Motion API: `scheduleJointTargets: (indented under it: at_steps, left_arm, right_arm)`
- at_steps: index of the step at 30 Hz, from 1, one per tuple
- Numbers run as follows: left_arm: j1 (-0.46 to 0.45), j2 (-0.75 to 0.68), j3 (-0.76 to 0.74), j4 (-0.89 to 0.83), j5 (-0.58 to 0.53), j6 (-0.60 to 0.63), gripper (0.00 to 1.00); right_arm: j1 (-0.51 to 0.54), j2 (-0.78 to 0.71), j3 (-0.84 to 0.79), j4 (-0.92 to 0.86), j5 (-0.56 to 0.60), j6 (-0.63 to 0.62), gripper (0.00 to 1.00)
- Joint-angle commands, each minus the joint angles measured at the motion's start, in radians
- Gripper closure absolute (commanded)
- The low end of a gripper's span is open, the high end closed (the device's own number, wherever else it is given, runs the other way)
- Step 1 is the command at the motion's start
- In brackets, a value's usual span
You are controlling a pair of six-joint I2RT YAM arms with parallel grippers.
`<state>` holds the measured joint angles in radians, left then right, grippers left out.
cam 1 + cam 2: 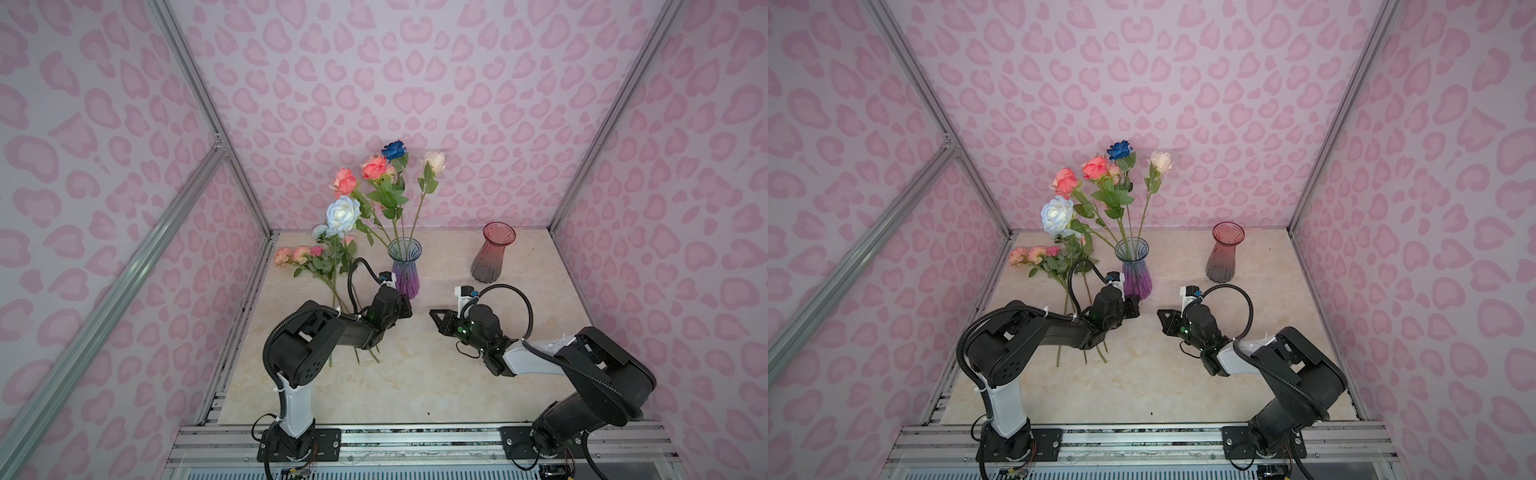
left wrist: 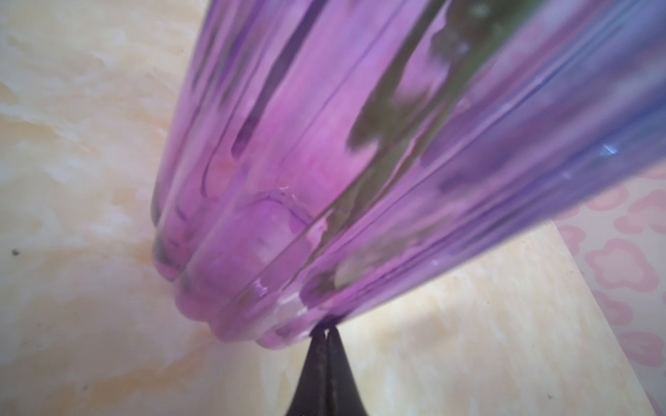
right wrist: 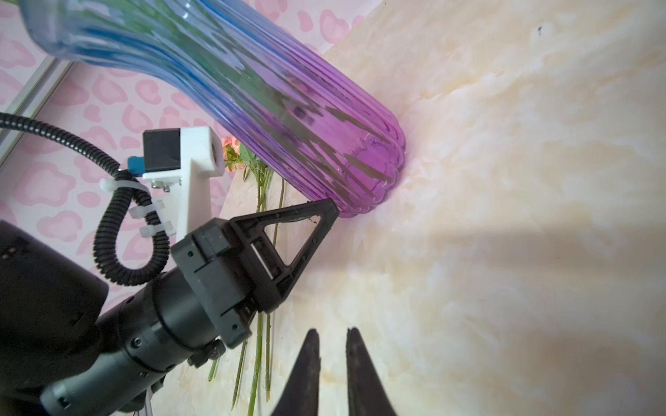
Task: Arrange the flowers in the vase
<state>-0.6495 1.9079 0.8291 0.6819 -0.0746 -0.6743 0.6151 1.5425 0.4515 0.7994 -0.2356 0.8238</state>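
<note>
The left claw (image 3: 331, 211) is clenched on nothing. Its two tips are pressed together and touch the lower wall of the purple vase (image 1: 405, 272), just above the table (image 1: 415, 382). In both top views the wrist hides that contact. The left wrist view shows the closed tips against the ribbed glass, and the right wrist view shows it from the side.

The right claw (image 3: 333, 344) is released, with a narrow gap between its jaws and nothing in it. It points at the vase's base, near it but apart.

Several flowers (image 1: 376, 168) stand in the purple vase, their heads high above the left claw: coral, dark blue, cream and white-blue. Only the top views show these heads. The wrist views show green stems through the glass.

The loose flowers (image 1: 305, 255) lie on the table on the left claw's far side from the right claw. The right wrist view catches their stems there.

A red vase (image 1: 493, 253) stands upright beyond the right claw, well apart, seen only in the top views.
</note>
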Motion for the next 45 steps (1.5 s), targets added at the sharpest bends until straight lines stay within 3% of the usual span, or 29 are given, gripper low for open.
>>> scheduleJointTargets:
  at_steps: [1, 45]
  left_arm:
    - [0.012, 0.015, 0.028, -0.004, 0.013, 0.028, 0.96]
    - [0.129, 0.134, 0.252, -0.199, 0.065, -0.021, 0.96]
  right_arm:
    - [0.001, -0.047, -0.007, -0.083, 0.027, -0.051, 0.83]
    - [-0.080, -0.516, -0.019, -0.440, 0.073, -0.146, 0.79]
